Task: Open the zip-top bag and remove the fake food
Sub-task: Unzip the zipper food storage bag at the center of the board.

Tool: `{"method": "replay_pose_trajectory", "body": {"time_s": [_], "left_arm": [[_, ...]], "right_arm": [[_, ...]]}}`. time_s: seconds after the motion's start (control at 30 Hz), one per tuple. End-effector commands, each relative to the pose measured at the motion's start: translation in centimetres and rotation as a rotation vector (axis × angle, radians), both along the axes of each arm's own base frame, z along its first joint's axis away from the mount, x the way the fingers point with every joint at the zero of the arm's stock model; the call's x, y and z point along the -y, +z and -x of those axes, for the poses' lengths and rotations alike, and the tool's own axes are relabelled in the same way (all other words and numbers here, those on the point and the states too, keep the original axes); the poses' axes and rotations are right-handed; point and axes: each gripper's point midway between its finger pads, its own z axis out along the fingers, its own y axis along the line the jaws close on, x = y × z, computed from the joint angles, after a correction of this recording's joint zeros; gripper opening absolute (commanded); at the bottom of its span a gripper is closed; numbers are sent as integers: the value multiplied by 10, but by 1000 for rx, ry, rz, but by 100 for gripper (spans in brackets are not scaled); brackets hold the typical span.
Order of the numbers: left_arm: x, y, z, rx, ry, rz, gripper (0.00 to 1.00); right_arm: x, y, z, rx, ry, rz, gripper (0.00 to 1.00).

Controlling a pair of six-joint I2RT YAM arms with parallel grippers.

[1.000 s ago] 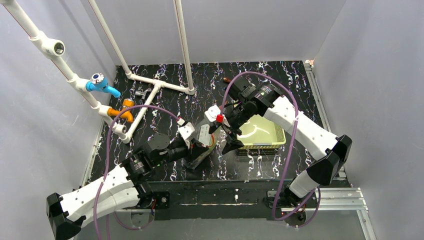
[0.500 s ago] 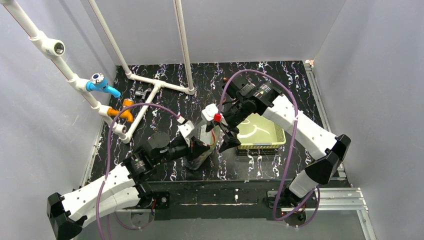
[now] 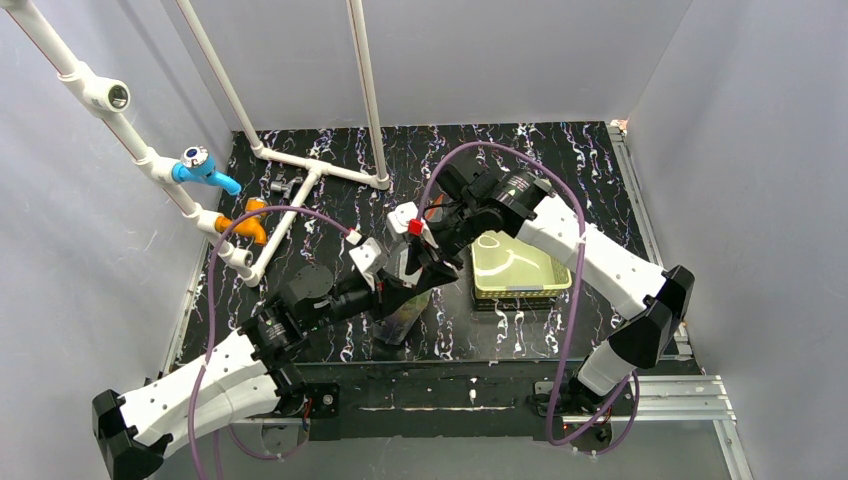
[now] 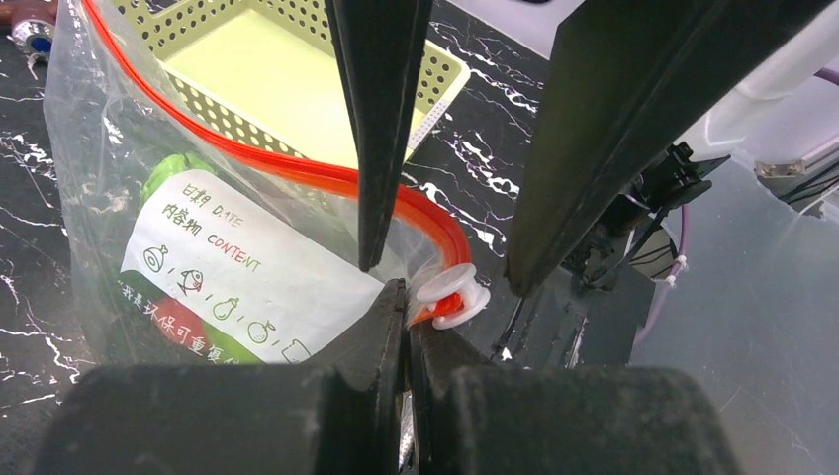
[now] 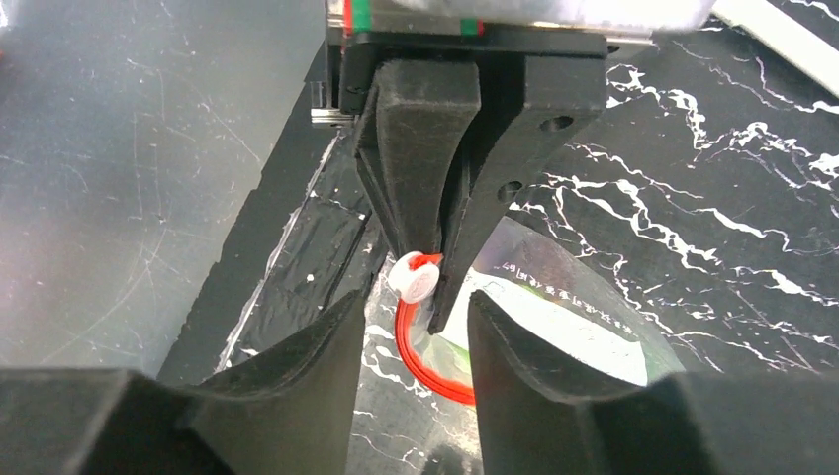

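Sliding left off the yellow-green perforated basket [image 4: 435, 84] since a second ago, the right claw [image 4: 442, 279] has come over the bag's top corner and its jaws have narrowed. Nearest the arm bases, the left claw [image 4: 407, 307] is pressed together on the corner of the zip-top bag [image 4: 109, 148], pinching the film right at the end of the red-orange zipper strip [image 4: 297, 170]. The bag hangs from that pinch between the two arms, just left of the basket, its lower end down toward the tabletop [image 4: 30, 198]. The fake food [image 4: 173, 168] shows as green and red pieces through the plastic around the white label [image 4: 237, 267]. The film looks thin, crinkly and slippery, and would likely stretch or slide if taken by the wall. The small white slider [image 4: 450, 295] is the stiff part and probably the best place to take hold. It sits just beside the left claw's tips and between the right claw's two fingers, which stand apart on either side without touching it yet. The basket lies beyond.
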Motion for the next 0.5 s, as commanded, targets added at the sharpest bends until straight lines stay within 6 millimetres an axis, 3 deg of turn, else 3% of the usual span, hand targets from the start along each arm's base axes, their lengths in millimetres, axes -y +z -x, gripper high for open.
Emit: {"method": "replay_pose_trajectory", "body": {"time_s": [0.0,0.47], "left_arm": [[-3,28,-6,49,41,81,0],[-7,27,-10,50,72,79,0]], "right_arm": [[-13,-3,1,-18,-30,-1,46],[-20,-1,1,-20,-58,8,34]]}}
